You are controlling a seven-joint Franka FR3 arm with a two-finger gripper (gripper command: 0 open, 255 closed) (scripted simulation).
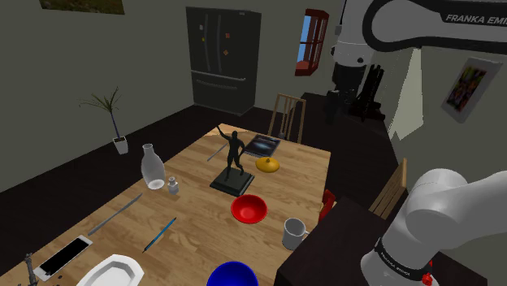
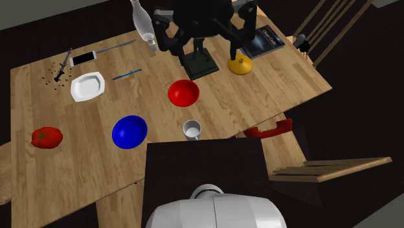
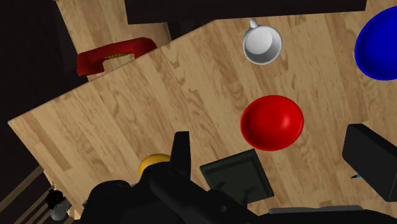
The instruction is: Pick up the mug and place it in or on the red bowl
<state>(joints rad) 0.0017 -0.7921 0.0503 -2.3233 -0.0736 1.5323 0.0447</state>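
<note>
1. The mug (image 1: 293,233) stands upright at the shoulder view's lower centre, near the red bowl (image 1: 249,209).
2. The gripper (image 1: 354,101) hangs high at upper right, fingers apart, empty.
3. Lower it straight over the mug's rim, clear of the statue (image 1: 233,162).

Counted on the wooden table (image 2: 78,168): two round bowls, namely one red bowl (image 2: 183,92) and one blue bowl (image 2: 129,131); one white mug (image 2: 192,129); one white dish (image 2: 87,86); one dark figurine (image 1: 234,158); one clear bottle (image 1: 152,166); one blue pen (image 2: 125,75); one phone (image 2: 84,58); one tomato (image 2: 47,136); one book (image 2: 267,40).
</note>
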